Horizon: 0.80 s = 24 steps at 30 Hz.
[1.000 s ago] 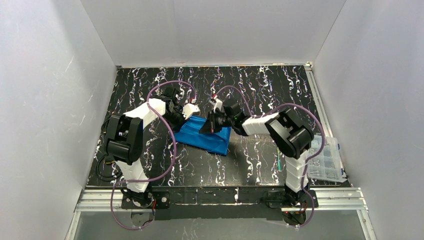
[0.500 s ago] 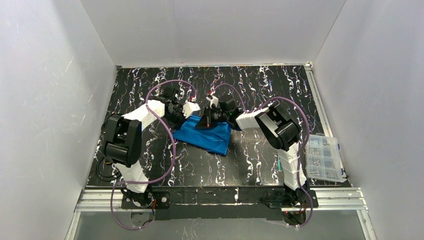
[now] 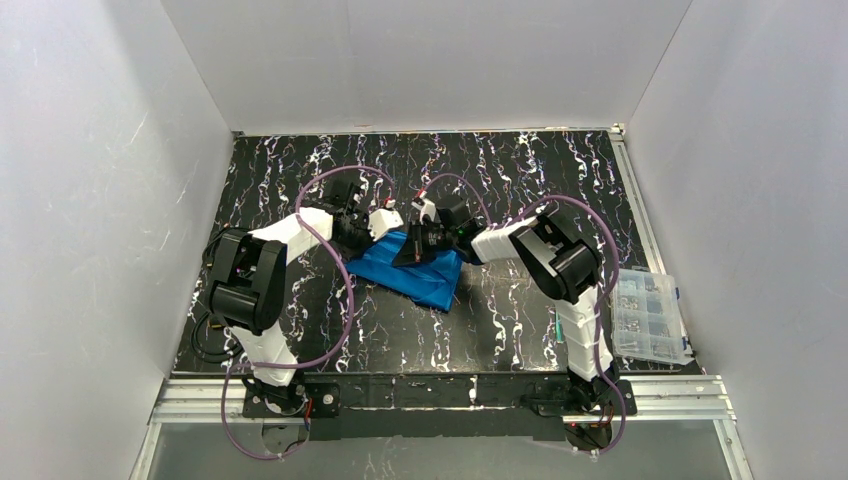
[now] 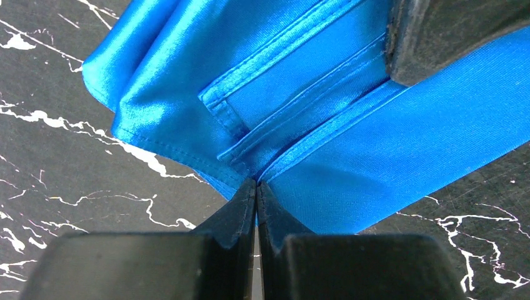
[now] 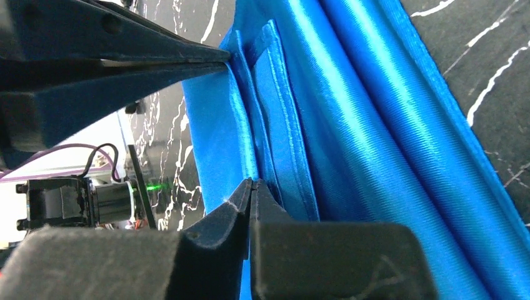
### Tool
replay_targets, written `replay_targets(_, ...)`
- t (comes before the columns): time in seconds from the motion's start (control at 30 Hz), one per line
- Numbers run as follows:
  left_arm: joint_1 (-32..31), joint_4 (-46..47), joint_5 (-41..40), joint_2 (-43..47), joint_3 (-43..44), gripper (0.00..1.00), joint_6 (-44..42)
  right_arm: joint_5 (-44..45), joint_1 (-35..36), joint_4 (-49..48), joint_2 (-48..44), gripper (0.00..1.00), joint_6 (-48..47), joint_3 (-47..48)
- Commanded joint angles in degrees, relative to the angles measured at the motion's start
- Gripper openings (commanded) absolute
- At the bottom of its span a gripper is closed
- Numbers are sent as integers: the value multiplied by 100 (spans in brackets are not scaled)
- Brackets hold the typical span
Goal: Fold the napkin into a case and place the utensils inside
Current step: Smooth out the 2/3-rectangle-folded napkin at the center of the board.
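Note:
The napkin [image 3: 420,272] is a bright blue cloth lying folded in layers at the table's middle. My left gripper [image 3: 388,222] is at its far left corner. In the left wrist view the left gripper [image 4: 257,185] is shut on a hemmed fold of the napkin [image 4: 375,137]. My right gripper [image 3: 413,243] is just beside it, shut on a nearby layer of the napkin [image 5: 350,112], as the right wrist view [image 5: 251,184] shows. The two grippers nearly touch. A thin blue-green utensil [image 3: 556,325] lies by the right arm's lower part.
A clear plastic parts box [image 3: 650,318] sits at the table's right edge. Purple cables loop above both arms. White walls close in the black marbled table [image 3: 300,160] on three sides.
My right gripper has moved slightly left, towards the left gripper. The napkin's far edge has stayed almost where it was.

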State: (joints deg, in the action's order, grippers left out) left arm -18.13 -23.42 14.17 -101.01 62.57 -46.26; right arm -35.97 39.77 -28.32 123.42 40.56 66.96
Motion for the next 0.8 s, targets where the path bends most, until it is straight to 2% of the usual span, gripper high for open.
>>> replay_targets(0.0,-50,213,-129,132,-176,0,-83,176,-8,48,-674,14,-259,15)
replay_targets(0.2,-59,311,-128,193,-209,0,-30,11,39,-1015,-1056,17,425,-668)
replay_targets(0.3,-53,370,-125,214,-234,0,-36,-221,138,-1252,-991,14,716,-959)
replay_targets(0.43,-57,408,-127,213,-266,0,10,-407,242,-2135,-613,13,1343,-1349)
replay_targets(0.53,-65,415,-110,220,-271,0,21,-405,273,-2118,-376,12,1338,-1361)
replay_targets(0.77,-60,422,-105,235,-184,0,179,-207,260,-1418,-133,9,905,-1237)
